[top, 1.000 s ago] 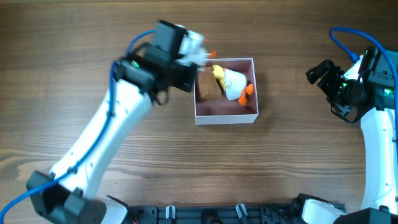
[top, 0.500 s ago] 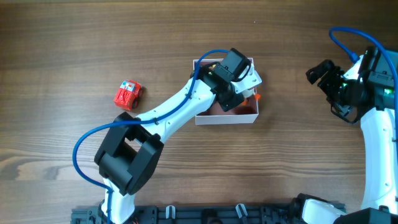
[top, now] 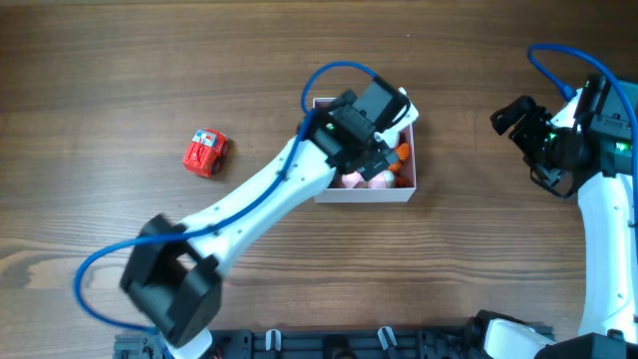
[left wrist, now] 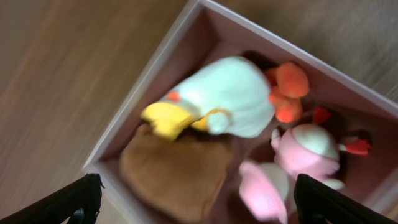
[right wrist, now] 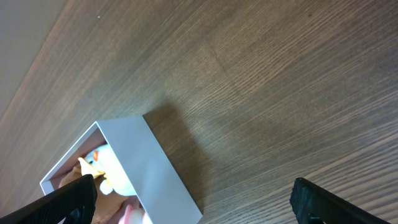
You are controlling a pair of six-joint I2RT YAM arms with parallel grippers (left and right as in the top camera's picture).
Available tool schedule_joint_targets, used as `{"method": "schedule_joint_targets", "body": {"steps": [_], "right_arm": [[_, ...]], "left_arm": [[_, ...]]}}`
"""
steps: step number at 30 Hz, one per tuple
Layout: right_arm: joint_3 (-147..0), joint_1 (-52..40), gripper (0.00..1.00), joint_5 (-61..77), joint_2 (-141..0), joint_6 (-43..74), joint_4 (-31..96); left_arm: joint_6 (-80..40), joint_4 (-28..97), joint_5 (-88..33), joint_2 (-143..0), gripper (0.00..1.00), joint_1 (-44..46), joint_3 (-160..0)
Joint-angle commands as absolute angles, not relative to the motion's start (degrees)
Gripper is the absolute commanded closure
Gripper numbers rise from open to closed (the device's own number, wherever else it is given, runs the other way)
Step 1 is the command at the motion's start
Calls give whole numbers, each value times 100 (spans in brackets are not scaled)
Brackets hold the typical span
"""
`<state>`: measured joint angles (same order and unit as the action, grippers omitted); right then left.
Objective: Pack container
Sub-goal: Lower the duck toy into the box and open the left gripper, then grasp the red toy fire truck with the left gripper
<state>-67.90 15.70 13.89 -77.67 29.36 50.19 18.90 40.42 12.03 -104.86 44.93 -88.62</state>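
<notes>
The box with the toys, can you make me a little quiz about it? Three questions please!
1. True or false: the left claw is open right above the container.
2. Pick one. The red toy lies: A in the container, B on the table outside the container, C in the left claw.
3. Fill the gap: the white duck in the container has a ___ beak.

Key: 1 true; 2 B; 3 yellow.
</notes>
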Motion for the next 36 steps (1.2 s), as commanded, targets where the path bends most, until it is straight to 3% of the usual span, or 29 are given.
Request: {"method": "schedule_joint_targets", "body": {"steps": [1, 3, 4, 8, 11, 13, 24, 28, 31, 33, 36], "right_arm": [[-6792, 1566, 0, 1295, -7703, 3000, 5015], [-6792, 1566, 0, 1295, -7703, 3002, 5015], [-6792, 1566, 0, 1295, -7703, 3000, 5015], [-6792, 1566, 0, 1295, -7703, 3002, 5015], [-6792, 1566, 0, 1295, -7703, 3000, 5015], [-6792, 1566, 1, 1295, -7703, 3002, 5015], [-6792, 1566, 0, 1295, -7703, 3002, 5015], [-6792, 1566, 1, 1295, -7703, 3002, 5015], [-6792, 1566, 0, 1295, -7703, 3002, 5015], [-6792, 1566, 0, 1295, -7703, 3002, 5015], [-6792, 1566, 0, 1295, -7703, 3002, 5015]], "left_arm": [[978, 4711, 1463, -9738, 0, 4165, -8890], [969, 5599, 1063, -9625, 1, 3623, -8888], [749, 5961, 1009, -9657, 7, 3330, -8873], [-744, 6259, 843, -9832, 11, 1664, -8340], [-703, 6239, 572, -9935, 11, 746, -8162], [379, 6191, -349, -10213, 4, 303, -8086], [587, 5843, 32, -11520, 12, -49, -8047], [884, 5804, 75, -11668, 30, -49, -8044], [884, 5752, 73, -11701, 36, -49, -8044], [882, 5739, 73, -11701, 36, -49, -8044], [882, 5579, 75, -11701, 28, -49, -8044]]}}
